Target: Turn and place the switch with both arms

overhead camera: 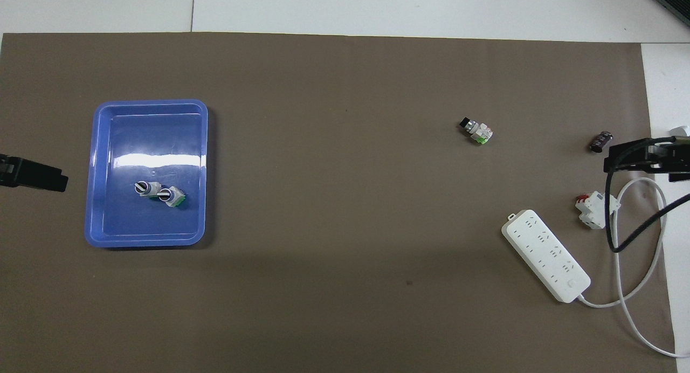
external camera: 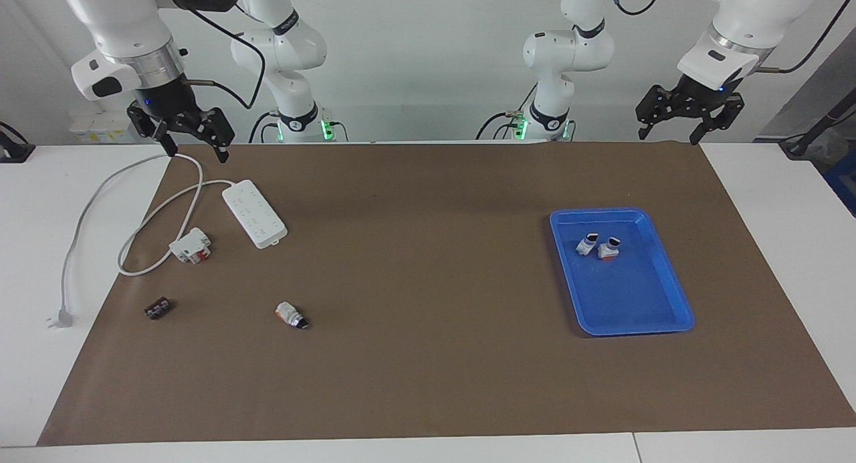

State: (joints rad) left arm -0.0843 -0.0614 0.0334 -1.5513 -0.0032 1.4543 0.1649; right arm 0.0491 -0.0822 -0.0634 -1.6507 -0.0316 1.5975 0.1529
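A switch (external camera: 291,314) (overhead camera: 476,130) with a white body, orange-red base and black tip lies on its side on the brown mat, toward the right arm's end and farther from the robots than the power strip. Two more switches (external camera: 588,244) (external camera: 610,247) rest side by side in the blue tray (external camera: 669,275) (overhead camera: 105,163) toward the left arm's end. My right gripper (external camera: 196,152) hangs open and empty in the air over the cord at the mat's edge. My left gripper (external camera: 669,136) is also raised, open and empty, over the middle of the mat's edge at its own end.
A white power strip (external camera: 254,213) (overhead camera: 545,254) lies near the right arm, its cord (external camera: 100,195) looping off the mat to a plug (external camera: 60,318). Beside the strip sits a white-and-red block (external camera: 192,245). A small dark brown piece (external camera: 158,308) lies farther out.
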